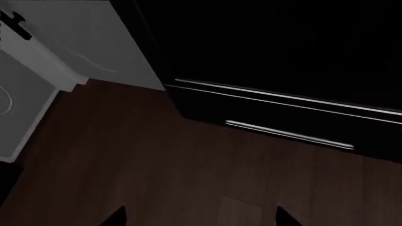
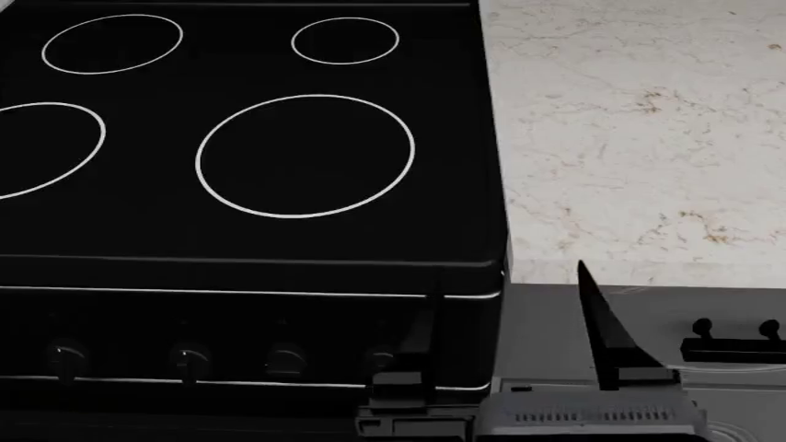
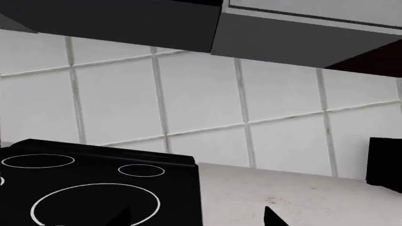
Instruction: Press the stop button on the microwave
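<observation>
Right gripper [image 2: 503,313] is seen with fingers apart, empty, raised before the black glass four-ring cooktop [image 2: 246,138]. Left gripper [image 1: 201,217] fingers apart over dark wooden floor [image 1: 157,179].

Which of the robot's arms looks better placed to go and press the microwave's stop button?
Probably the right. Its tool is raised at the stove edge, its camera facing the tiled wall and overhead units. The left wrist camera faces the floor. No button is visible yet.

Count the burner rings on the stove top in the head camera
4 show: back left, back right, the large front ring, and one cut off by the view's left edge. More may lie beyond that edge.
</observation>
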